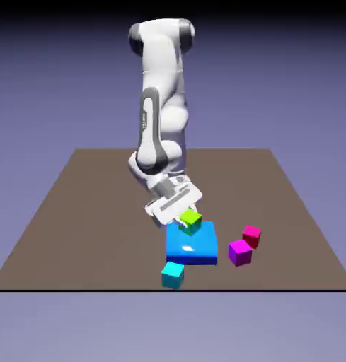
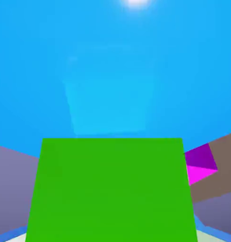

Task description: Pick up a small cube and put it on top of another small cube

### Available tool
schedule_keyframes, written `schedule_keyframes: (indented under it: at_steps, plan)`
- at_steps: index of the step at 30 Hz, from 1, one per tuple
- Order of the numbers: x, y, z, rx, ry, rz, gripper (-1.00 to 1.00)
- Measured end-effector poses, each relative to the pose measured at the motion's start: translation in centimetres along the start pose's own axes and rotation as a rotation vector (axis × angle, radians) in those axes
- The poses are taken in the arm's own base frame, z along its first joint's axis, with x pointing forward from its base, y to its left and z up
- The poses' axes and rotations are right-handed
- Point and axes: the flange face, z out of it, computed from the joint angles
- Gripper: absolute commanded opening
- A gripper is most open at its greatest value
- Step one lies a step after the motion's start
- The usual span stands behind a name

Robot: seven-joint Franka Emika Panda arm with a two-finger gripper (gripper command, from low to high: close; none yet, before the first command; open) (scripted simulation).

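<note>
"What sort of place have you got there?"
"You're looking at a rendered simulation, a mock robot lab: your white arm (image 1: pixel 161 106) stands at a plain brown bench (image 1: pixel 97 212)."
"What tells you so?"
"You can see flat-coloured cubes, glossy shading and a bare blue-violet backdrop (image 1: pixel 48 85)."

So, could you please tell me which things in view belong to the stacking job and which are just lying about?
Part of the job:
- lime-green cube, held in the gripper
- a second small cube to stack on; which one, I can't tell

Apparently just lying about:
- flat blue block
</note>
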Motion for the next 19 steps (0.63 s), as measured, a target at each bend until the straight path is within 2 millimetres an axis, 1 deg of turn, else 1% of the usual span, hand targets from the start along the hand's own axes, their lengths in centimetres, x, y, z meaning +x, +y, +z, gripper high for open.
schedule_keyframes:
  at_steps: [1, 6, 7, 8, 12, 16, 17, 19]
  plan:
    - [-0.3, -0.1, 0.2, 0.011, -0.024, 0.004, -1.0]
    - [0.5, 4.3, 5.0, -0.039, -0.035, -0.085, -1.0]
    - [0.7, 4.7, 5.5, -0.045, -0.036, -0.095, -1.0]
    - [0.7, 4.7, 5.5, -0.045, -0.036, -0.095, -1.0]
    - [0.3, 4.7, 8.0, -0.043, -0.047, -0.109, -1.0]
    - [1.3, 4.0, 10.9, -0.044, -0.039, -0.1, -1.0]
    - [1.6, 3.7, 11.6, -0.045, -0.036, -0.095, 1.0]
    - [1.6, 3.7, 11.6, -0.046, -0.034, -0.095, 1.0]
